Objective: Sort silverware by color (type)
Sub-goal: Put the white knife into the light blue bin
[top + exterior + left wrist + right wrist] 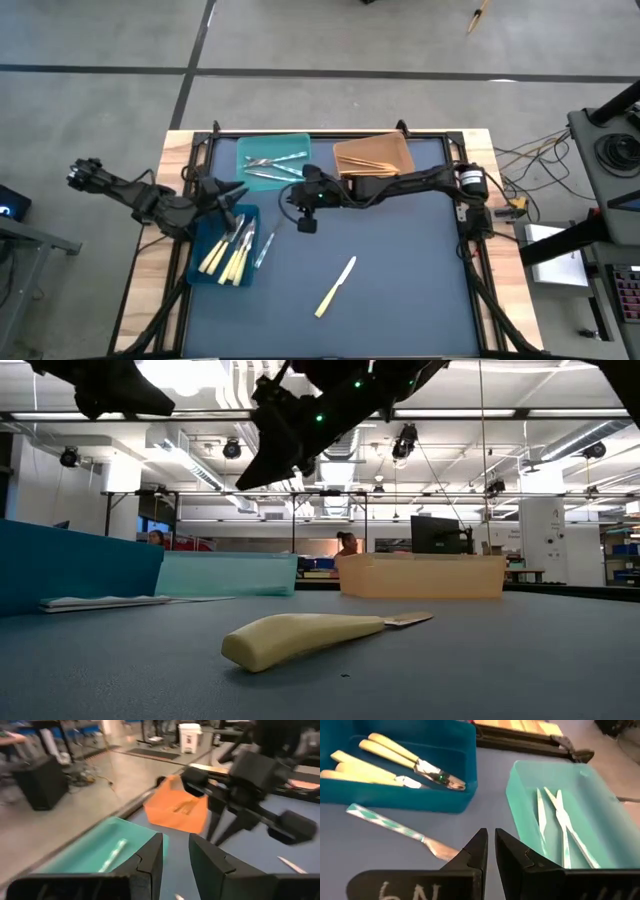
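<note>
Silverware lies sorted in bins; a yellow-handled knife [335,287] rests alone on the counter [400,270]; the right gripper [307,222], nearly closed and empty, hovers beside a teal-handled piece [400,830]; the left gripper [232,205] stands slightly parted, empty, over the blue bin [205,232].

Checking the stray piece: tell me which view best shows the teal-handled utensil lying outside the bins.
Right wrist view: the teal-handled utensil lies whole beside the blue bin. High view shows it only small; the others don't show it clearly.
</note>
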`<state>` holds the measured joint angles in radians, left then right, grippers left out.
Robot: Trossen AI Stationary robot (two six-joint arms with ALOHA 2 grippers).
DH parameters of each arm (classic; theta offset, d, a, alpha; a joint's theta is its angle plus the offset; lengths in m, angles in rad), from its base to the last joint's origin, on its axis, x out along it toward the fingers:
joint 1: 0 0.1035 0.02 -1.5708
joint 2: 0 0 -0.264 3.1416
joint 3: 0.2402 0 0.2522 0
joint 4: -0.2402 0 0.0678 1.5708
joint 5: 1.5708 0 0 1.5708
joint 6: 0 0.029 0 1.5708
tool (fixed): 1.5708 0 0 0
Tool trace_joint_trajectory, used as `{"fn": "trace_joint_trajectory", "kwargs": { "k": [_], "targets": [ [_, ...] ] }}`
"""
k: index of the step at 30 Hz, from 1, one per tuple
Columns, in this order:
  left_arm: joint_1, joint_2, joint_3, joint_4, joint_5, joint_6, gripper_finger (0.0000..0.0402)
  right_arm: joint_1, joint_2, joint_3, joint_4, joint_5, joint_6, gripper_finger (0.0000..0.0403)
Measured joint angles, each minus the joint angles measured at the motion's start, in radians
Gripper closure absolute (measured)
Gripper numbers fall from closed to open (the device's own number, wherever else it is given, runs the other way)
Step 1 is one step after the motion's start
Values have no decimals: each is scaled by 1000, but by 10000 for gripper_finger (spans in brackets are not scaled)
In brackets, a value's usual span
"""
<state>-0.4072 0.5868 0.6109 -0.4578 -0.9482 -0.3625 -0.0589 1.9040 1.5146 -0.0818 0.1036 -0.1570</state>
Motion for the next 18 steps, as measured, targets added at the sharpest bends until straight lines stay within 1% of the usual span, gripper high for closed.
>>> {"fn": "trace_joint_trajectory", "kwargs": {
  "k": [3, 8, 10, 12, 15, 18],
  "targets": [
    [0, -1, 0, 3, -75, 37, 325, 0, 33, 5, 54, 0, -19, 376],
    [0, 0, 0, 4, -257, 108, 325, 0, 94, 5, 105, -14, -20, 376],
    [0, -1, 0, 5, -331, 129, 325, 0, 111, 5, 125, -54, -18, 376],
    [0, -1, 0, 4, -383, 144, 325, -1, 131, 5, 156, -101, 7, 376],
    [0, 0, 0, -5, -415, 149, 325, 0, 165, 5, 216, -139, 34, 376],
    [0, 2, 0, -9, -416, 148, 325, 2, 204, 5, 276, -138, 34, 376]
  ]
}}
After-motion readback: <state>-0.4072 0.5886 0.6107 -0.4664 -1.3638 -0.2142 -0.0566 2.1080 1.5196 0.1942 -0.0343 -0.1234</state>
